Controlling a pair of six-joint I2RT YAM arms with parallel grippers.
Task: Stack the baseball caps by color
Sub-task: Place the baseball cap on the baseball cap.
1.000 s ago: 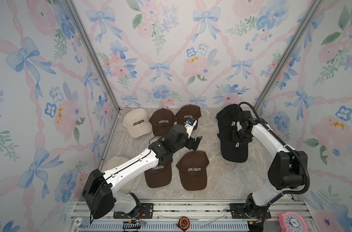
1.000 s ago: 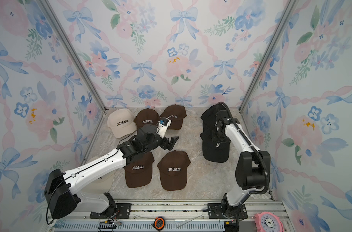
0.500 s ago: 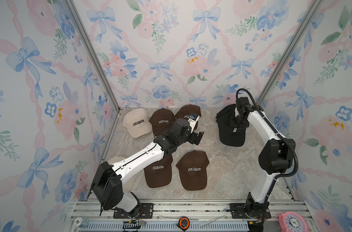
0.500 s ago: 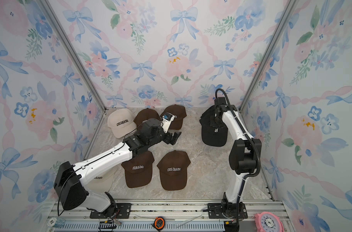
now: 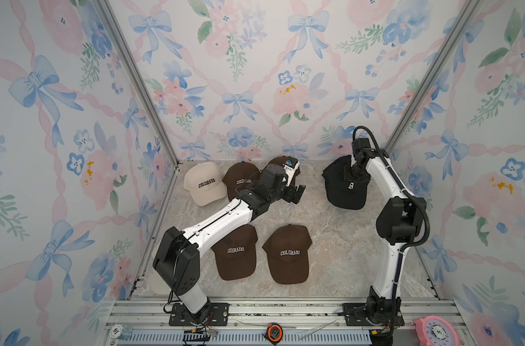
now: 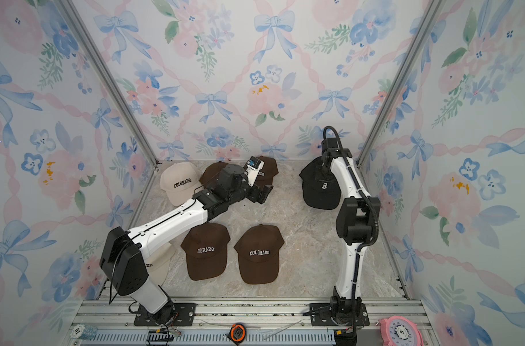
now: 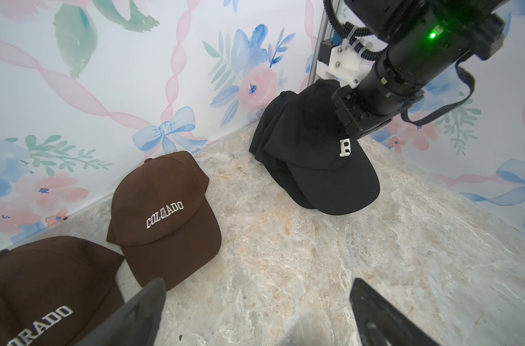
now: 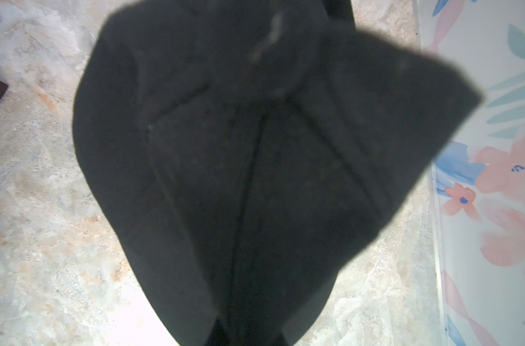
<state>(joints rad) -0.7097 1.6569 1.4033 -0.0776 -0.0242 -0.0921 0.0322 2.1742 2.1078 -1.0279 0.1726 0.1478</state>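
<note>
Grey marble-pattern table (image 5: 330, 239) carries everything. Stack of black fabric caps with a white R (image 5: 342, 194) sits back right by the wall. Four brown fabric COLORADO caps (image 5: 288, 254) lie loose, and a cream fabric COLORADO cap (image 5: 206, 184) sits back left. Caps look light, with a floppy crown and stiffer brim, so I'd pinch crown fabric or brim edge. My right hand (image 7: 349, 131) is pinched on the top black crown. My left hand (image 7: 255, 314) gapes wide and empty over bare table.
</note>
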